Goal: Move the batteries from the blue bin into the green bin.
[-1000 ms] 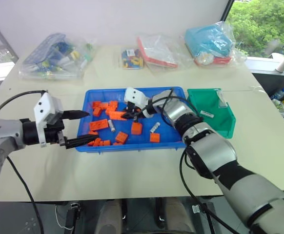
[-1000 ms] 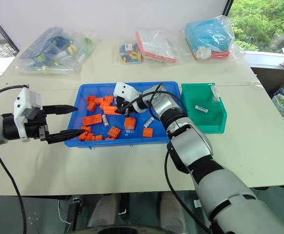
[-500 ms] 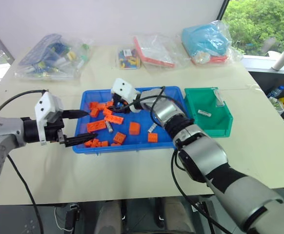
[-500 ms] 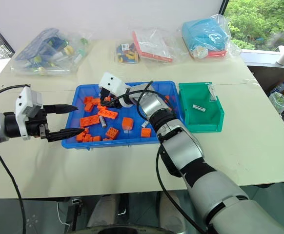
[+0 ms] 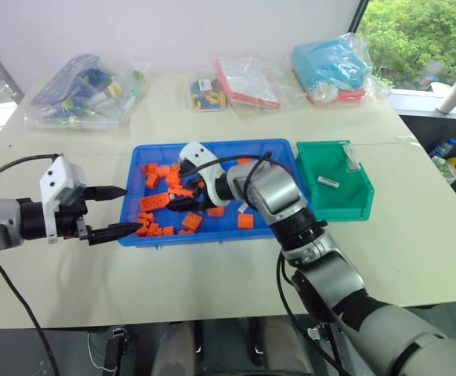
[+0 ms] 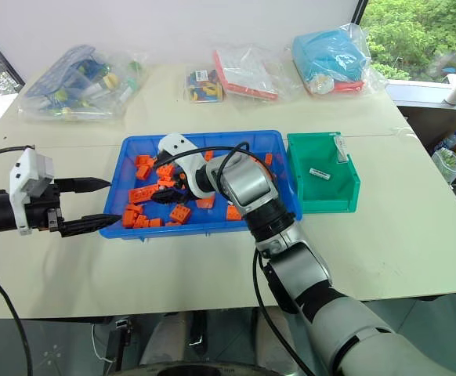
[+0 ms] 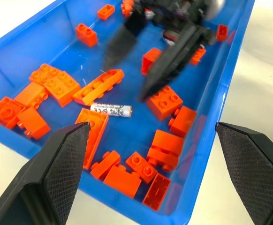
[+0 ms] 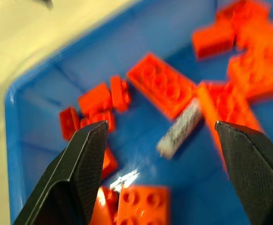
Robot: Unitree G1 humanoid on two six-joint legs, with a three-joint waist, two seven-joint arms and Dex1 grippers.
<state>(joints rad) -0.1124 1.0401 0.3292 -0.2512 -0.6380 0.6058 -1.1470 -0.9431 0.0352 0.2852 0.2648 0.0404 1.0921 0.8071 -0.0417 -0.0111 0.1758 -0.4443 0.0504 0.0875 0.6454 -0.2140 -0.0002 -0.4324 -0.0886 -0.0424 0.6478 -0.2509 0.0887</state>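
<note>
Hovering wide-open, right tool (image 5: 182,202) over battery (image 8: 179,129) among bricks (image 8: 164,85), blue bin (image 5: 212,233).

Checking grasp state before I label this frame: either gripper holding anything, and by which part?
Nothing held. The right gripper is open above a battery in the blue bin, not touching it. The left gripper is open and empty beside the bin.

The battery (image 7: 111,110) among the bricks carries dark print, too small and blurred to read.
</note>
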